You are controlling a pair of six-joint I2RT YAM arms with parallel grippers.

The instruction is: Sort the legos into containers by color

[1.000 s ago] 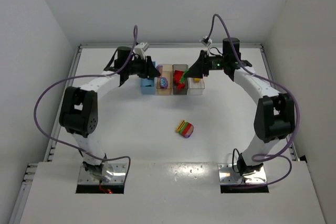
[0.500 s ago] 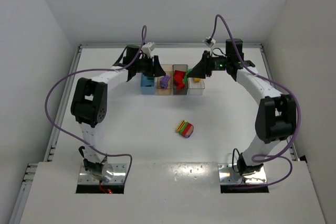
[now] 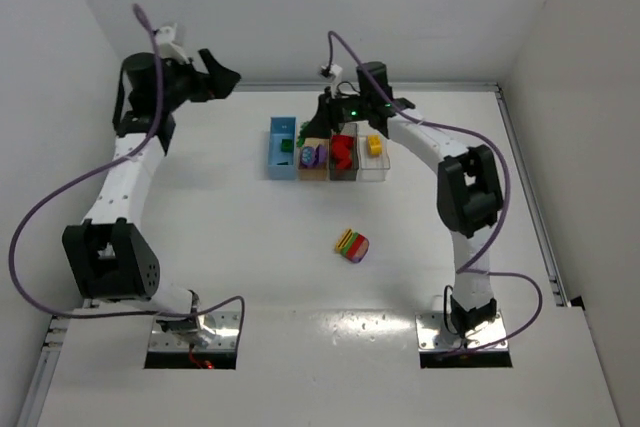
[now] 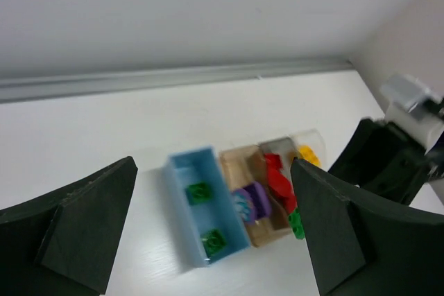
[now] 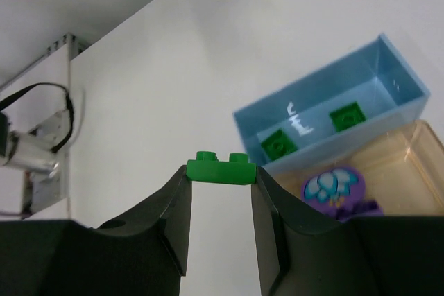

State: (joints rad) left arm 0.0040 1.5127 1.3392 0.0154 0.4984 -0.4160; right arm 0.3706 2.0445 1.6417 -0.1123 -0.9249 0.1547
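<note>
Right gripper [image 5: 220,175] is pinching a green brick [image 5: 220,167] near the blue bin [image 5: 388,77]; left gripper [image 4: 214,192] is gaping empty; mixed clump [image 3: 351,245] is lying unsorted at the bins' six o'clock.

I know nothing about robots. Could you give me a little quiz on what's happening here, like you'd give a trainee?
1. What does the right tool grip? A) a small green plastic brick; B) a red brick; C) nothing.
2. True or false: the left tool is clamped on a yellow brick.
3. What colour are the two bricks lying in the blue rectangular plastic bin?
Key: 1 A. 2 False; it is open and empty. 3 Green.
</note>
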